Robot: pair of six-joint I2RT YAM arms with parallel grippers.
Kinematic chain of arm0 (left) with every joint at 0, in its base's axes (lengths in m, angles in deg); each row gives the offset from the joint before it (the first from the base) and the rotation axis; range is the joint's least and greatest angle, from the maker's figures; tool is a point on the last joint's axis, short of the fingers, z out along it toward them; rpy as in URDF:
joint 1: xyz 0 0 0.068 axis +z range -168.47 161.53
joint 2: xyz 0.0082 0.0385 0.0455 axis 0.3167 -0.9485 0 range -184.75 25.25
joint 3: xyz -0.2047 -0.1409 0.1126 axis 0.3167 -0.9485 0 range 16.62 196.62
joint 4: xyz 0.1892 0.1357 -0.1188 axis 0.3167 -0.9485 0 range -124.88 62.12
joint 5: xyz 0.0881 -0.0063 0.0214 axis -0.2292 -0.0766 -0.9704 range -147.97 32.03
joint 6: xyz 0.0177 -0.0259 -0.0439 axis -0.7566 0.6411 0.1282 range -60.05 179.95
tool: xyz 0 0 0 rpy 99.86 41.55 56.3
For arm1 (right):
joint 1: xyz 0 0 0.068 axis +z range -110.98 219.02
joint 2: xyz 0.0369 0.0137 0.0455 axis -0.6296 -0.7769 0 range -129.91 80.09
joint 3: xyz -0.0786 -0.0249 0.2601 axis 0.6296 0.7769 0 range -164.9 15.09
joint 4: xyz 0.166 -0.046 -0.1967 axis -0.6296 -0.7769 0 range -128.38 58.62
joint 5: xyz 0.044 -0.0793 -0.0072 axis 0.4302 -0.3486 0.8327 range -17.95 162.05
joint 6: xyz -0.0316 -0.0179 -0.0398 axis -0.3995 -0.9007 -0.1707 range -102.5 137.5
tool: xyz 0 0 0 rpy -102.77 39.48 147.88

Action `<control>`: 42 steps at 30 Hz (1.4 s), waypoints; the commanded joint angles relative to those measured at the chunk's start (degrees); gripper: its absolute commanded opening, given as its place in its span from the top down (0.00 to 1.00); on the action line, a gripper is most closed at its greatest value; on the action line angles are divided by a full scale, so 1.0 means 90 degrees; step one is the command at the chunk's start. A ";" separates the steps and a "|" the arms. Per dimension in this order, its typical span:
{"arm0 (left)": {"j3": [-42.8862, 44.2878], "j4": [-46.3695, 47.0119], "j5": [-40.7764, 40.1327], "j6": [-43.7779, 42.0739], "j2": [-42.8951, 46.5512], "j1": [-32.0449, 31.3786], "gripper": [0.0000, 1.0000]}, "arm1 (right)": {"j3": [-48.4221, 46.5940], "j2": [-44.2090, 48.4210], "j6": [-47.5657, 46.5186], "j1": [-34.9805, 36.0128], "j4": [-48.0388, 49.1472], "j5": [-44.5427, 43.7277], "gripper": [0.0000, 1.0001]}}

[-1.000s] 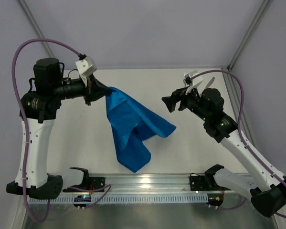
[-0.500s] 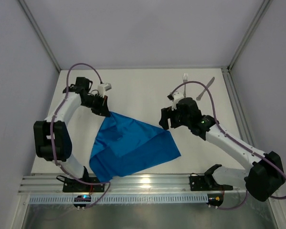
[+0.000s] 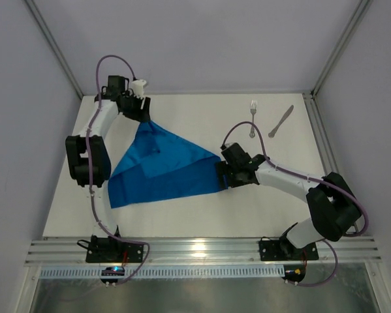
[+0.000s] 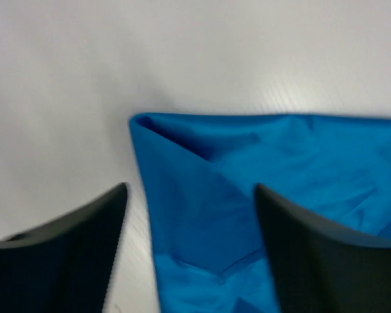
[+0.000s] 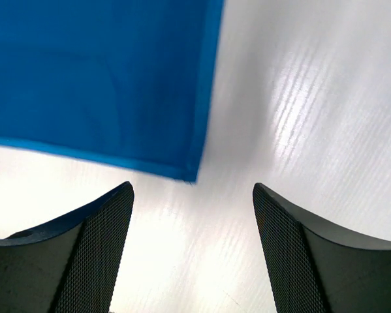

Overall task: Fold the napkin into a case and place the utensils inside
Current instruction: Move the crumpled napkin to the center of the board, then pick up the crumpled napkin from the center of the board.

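White table (image 3: 202,215) carries the blue napkin (image 3: 162,169), rumpled from eleven o'clock to centre, one layer doubled over. Left fingers (image 4: 64,261) stand apart astride its far corner. Right fingers (image 5: 312,261) stand apart over its three-o'clock corner. Neither grips. A pinch catching one layer would likely skew the fold. Fork (image 3: 252,120) and knife (image 3: 281,121) lie at one o'clock, where a wide sweep could knock them.

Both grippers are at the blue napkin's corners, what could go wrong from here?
The napkin corner under the open left gripper looks doubled over; folding now could give a crooked edge.
The open right gripper sits just short of its corner, so closing may miss the cloth.
The fork and knife lie near the right arm; a sweep might knock them.
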 commanded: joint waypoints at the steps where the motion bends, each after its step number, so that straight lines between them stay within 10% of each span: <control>1: 0.1047 -0.0063 -0.0468 0.0351 -0.0249 -0.0088 0.01 | -0.0175 0.0119 0.0599 0.0011 -0.0286 -0.0395 0.23; 5: 0.0398 -0.0427 -0.0312 -0.0183 0.0782 0.0000 0.01 | 0.0069 0.0178 0.0785 0.0109 -0.0004 -0.0228 0.24; 13: -0.4432 -0.1507 -0.0751 -0.3348 0.4279 0.0194 0.26 | -0.0389 -0.0300 0.0990 0.0148 0.0349 -0.0424 0.31; 18: -0.5932 -0.1756 -0.1111 -0.4716 0.5334 0.0478 0.22 | -0.0711 -0.0934 0.1156 0.0148 0.0378 -0.0375 0.36; 25: -0.6558 -0.1159 -0.1825 -0.5254 0.5102 0.0498 0.04 | -0.0712 -0.1618 0.1224 0.0158 0.0631 -0.0219 0.55; 31: -0.6890 -0.0565 -0.2108 -0.5333 0.4742 0.0498 0.01 | -0.0565 -0.1463 0.1244 0.0158 0.0896 -0.0111 0.96; 42: -0.7340 0.0647 -0.2137 -0.5313 0.4244 0.0498 0.10 | -0.0818 -0.0525 0.1127 0.0158 0.1189 0.0689 0.96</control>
